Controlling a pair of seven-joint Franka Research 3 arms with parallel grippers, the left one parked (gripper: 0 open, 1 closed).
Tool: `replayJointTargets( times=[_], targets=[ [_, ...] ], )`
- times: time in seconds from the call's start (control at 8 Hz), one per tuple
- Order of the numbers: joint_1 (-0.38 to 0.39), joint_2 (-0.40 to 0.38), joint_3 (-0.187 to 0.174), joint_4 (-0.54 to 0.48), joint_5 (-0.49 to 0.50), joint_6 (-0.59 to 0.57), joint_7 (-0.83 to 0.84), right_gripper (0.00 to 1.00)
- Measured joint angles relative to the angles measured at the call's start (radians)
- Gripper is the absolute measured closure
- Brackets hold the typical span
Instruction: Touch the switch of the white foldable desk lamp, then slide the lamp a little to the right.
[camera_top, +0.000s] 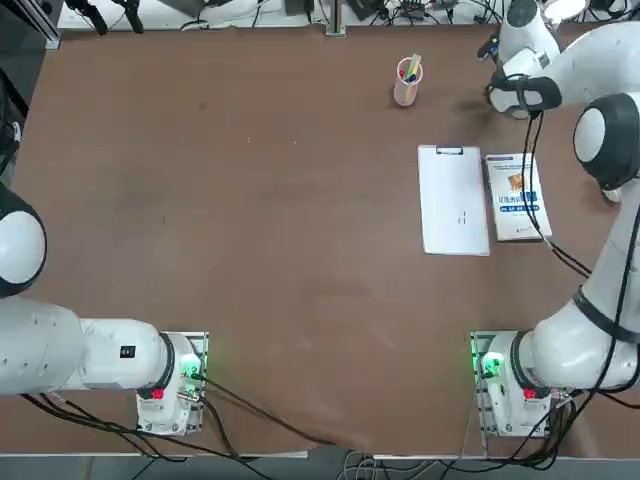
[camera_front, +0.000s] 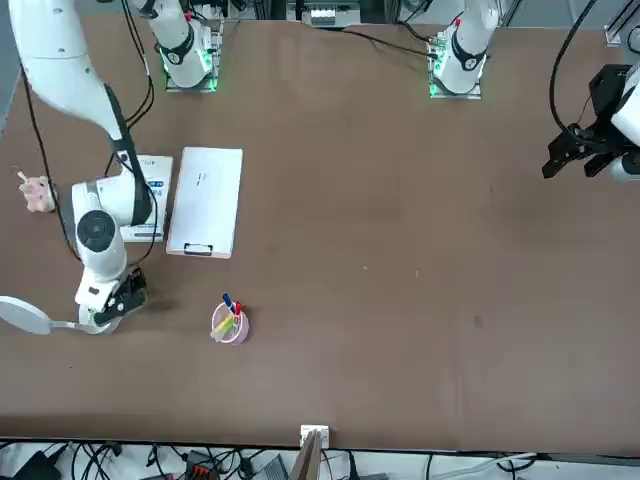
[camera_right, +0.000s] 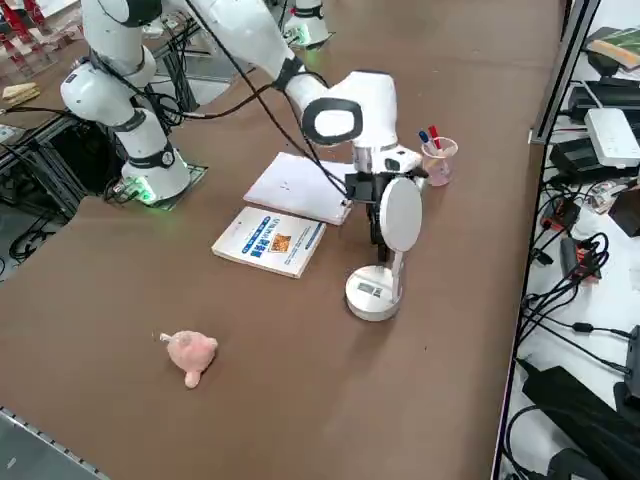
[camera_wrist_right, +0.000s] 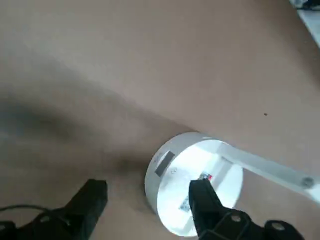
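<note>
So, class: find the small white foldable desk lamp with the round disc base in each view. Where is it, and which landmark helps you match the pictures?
Top view: almost wholly hidden under the right arm, upper right corner.
Front view: far left, head poking out beside the right claw.
Right side view: centre, disc base on the table.
Right wrist view: base by the open claw fingers.
Shared landmark: the pink pen cup nearby.
</note>
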Motion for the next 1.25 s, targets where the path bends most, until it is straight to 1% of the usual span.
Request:
replayJointTargets(
  times=[0.25, 0.38, 0.62, 0.75, 0.88, 1.0, 1.12, 1.25],
  targets=[
    [0.020, -0.019, 0.004, 0.027, -0.002, -0.062, -0.030, 0.00],
    [0.031, -0.024, 0.014, 0.054, -0.007, -0.126, -0.077, 0.00],
    [0.078, -0.024, 0.023, 0.171, -0.013, -0.342, -0.266, 0.00],
    [0.105, -0.021, 0.024, 0.219, -0.026, -0.408, -0.346, 0.00],
    [0.119, -0.017, 0.024, 0.240, -0.073, -0.438, -0.409, 0.00],
    [0.120, -0.009, 0.023, 0.246, -0.143, -0.442, -0.489, 0.00],
    [0.119, 0.010, 0.021, 0.257, -0.217, -0.442, -0.566, 0.00],
    [0.119, 0.038, 0.019, 0.284, -0.263, -0.442, -0.621, 0.00]
  ],
)
